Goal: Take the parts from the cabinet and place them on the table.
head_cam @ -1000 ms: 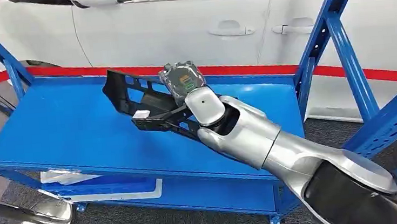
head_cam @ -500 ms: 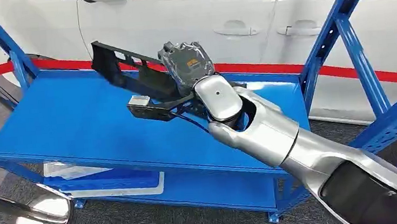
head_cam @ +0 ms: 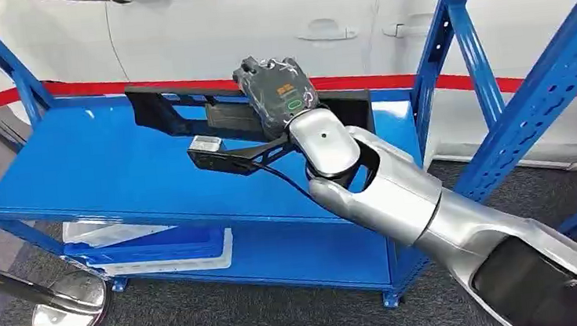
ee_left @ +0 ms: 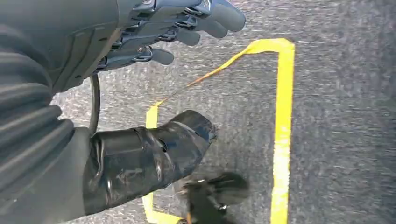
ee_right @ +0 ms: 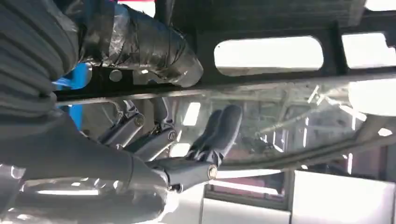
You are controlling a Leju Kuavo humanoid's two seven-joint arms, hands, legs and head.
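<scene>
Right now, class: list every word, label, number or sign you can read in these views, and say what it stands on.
No text can be read here.
Orange and green marks on the grey module behind the right hand: too blurred to read.
White tag on the black part: blank or too small to tell.

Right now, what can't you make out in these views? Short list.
- Head view: the right hand is seen from its back, so its fingers on the black part are hidden.
- Head view: the part's far end is covered by hand and forearm.
- Right wrist view: the part is cut off by the picture's edges; the thumb hides some of it.
- Left wrist view: the floor is motion-blurred; the left hand holds nothing.
</scene>
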